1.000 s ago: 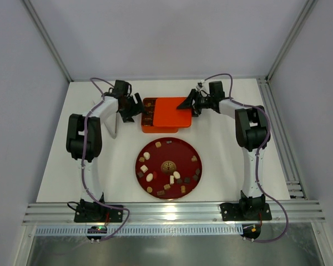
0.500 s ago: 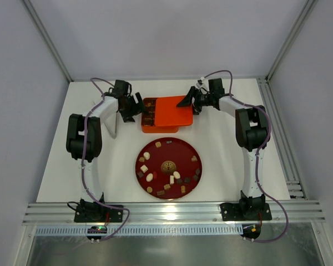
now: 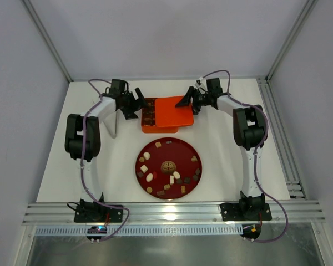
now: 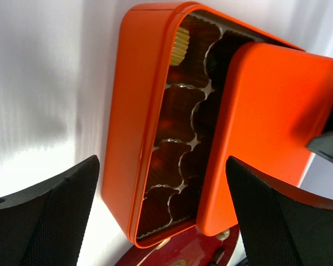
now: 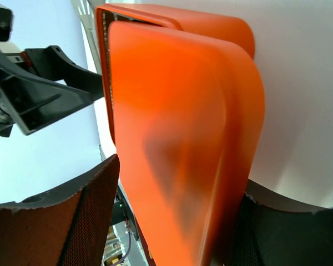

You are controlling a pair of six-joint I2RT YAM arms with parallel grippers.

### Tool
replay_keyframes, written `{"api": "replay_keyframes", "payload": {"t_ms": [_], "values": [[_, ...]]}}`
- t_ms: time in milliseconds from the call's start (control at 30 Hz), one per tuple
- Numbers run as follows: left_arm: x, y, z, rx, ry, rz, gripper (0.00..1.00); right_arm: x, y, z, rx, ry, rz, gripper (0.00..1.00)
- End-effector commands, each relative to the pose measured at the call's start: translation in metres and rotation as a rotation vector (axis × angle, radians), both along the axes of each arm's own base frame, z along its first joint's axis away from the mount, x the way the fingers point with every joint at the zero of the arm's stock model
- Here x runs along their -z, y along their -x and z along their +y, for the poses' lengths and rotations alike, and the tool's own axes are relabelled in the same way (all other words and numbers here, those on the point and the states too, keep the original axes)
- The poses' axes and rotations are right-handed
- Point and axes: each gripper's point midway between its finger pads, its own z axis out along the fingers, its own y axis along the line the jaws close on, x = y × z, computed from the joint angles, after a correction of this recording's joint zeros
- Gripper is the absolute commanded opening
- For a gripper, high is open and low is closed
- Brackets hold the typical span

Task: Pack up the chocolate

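Most of the chocolate (image 3: 177, 175) was sitting loose on a round dark-red plate (image 3: 180, 151) in the middle of the white table (image 3: 222, 166). They were tiny pieces in dark brown, tan and cream-white, some square, some oblong, a couple oval, scattered all around a gold emblem at the centre.

Just beyond the plate on the far side sat an orange box (image 4: 134, 111) lined with brown ruffled paper cups (image 4: 180, 105). I could only make out one piece in there — a pale cream one (image 4: 181, 45) in a far cup. The other cups I could see looked dark, so I couldn't tell what was in them.

The orange lid (image 5: 177, 127) lay askew over the right part of the box, leaving the left strip uncovered. The right gripper (image 5: 180, 177) had the lid between its fingers, at the lid's far right corner. The left gripper (image 4: 162, 163) sat just left of the box with its jaws spread wide, gripping nothing.
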Motion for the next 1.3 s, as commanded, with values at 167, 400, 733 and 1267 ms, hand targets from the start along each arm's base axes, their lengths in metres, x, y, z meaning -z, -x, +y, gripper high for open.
{"api": "replay_keyframes", "payload": {"t_ms": [167,400,733,1267], "values": [[-0.031,-0.013,-0.012,0.019,0.145,-0.092,0.94,-0.003,-0.009,0.008,0.006,0.039,-0.053,0.67],[-0.036,-0.014,-0.018,0.027,0.190,-0.108,0.94,-0.005,-0.013,0.012,0.034,0.062,-0.061,0.70],[-0.044,-0.013,-0.023,0.034,0.243,-0.136,0.94,-0.011,-0.022,0.017,0.079,0.056,-0.040,0.70],[-0.044,-0.005,-0.026,0.032,0.274,-0.125,0.94,-0.006,-0.029,0.026,0.147,0.111,-0.038,0.70]]}}
